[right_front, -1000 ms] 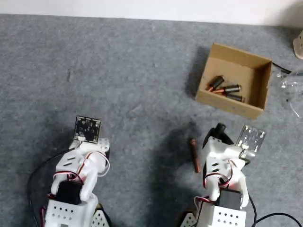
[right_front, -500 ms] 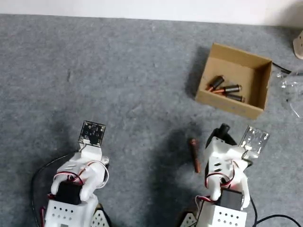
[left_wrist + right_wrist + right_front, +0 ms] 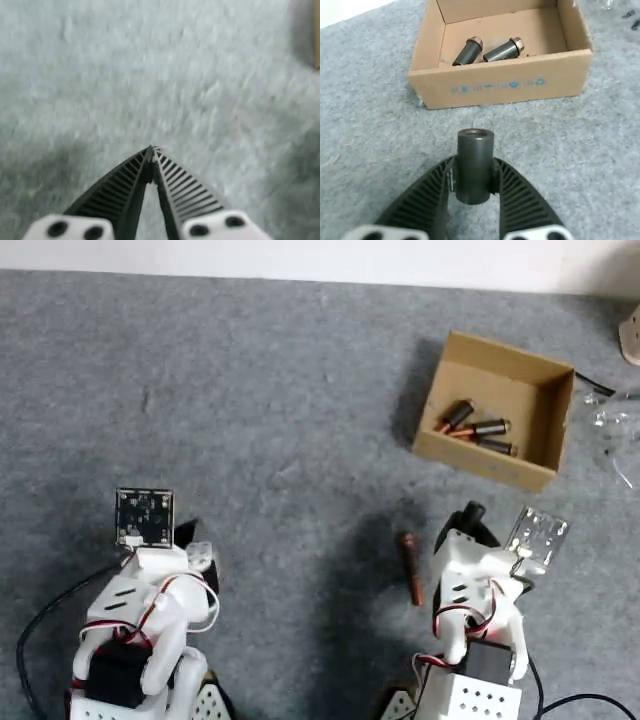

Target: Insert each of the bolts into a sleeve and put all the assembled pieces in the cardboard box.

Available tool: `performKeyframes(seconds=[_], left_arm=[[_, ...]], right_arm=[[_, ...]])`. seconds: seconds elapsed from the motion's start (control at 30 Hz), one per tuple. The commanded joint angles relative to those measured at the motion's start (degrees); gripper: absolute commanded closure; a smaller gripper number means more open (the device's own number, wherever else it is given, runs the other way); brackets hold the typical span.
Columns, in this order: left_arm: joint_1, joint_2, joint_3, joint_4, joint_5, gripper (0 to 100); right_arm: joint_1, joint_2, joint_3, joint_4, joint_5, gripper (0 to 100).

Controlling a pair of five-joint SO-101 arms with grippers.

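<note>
Right tool (image 3: 473, 172) grips a sleeve (image 3: 474, 147) — left tool (image 3: 151, 152) pinched closed.
A bolt (image 3: 411, 567) lies on the desk (image 3: 250, 440), seven o'clock from the box (image 3: 480, 462).

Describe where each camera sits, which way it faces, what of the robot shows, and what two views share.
High view: fixed above the table, looking down on carpet, cardboard box and bolt; both arms at the bottom edge.
Left wrist view: on the left wrist, facing along the shut left claw onto carpet.
Right wrist view: on the right wrist, facing the box past the right claw, shut on a sleeve.
Shared: high and right wrist views show assembled pieces in the box.
</note>
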Motion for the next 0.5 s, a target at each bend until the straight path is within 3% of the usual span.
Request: performKeyframes(seconds=[0.0, 0.23, 0.47], left_arm=[[7.6, 4.26, -4.09, -4.4, 1.23, 99], [18.59, 32.48, -15.69, -7.12, 9.93, 99], [27.91, 61.23, -28.44, -17.49, 13.01, 99]], right_arm=[[0.84, -0.84, 2.68, -0.04, 0.79, 99.4], [0.84, -0.84, 2.68, -0.13, 0.79, 99.4], [1.27, -0.84, 2.68, -0.22, 0.7, 99.4]])
